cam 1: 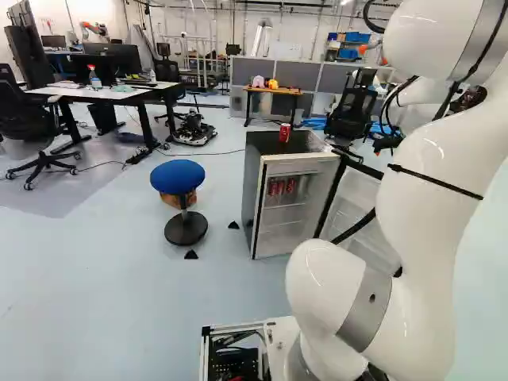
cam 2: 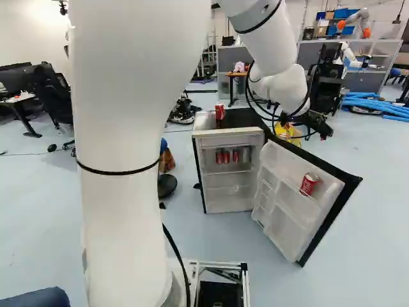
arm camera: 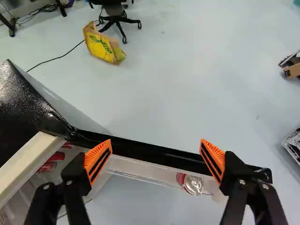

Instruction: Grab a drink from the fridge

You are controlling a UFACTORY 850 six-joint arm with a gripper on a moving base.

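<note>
The gripper (cam 2: 324, 130) is wide open, holding nothing, above the door (cam 2: 286, 208); 1 can (cam 2: 309, 184) sits in the door, 1 atop the fridge (cam 2: 229, 133).

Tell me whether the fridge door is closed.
No, the fridge door stands swung wide open, with red cans visible inside.

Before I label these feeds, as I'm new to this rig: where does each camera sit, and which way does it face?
Left base view: on the base, behind and left of the arm, looking ahead and slightly down at the open fridge; arm at right.
Right base view: behind and right, same direction; arm at left.
Wrist view: on the wrist, looking along the open gripper, over the fridge door; both fingers show.
Shared: both base views show the red can atop the fridge.
</note>
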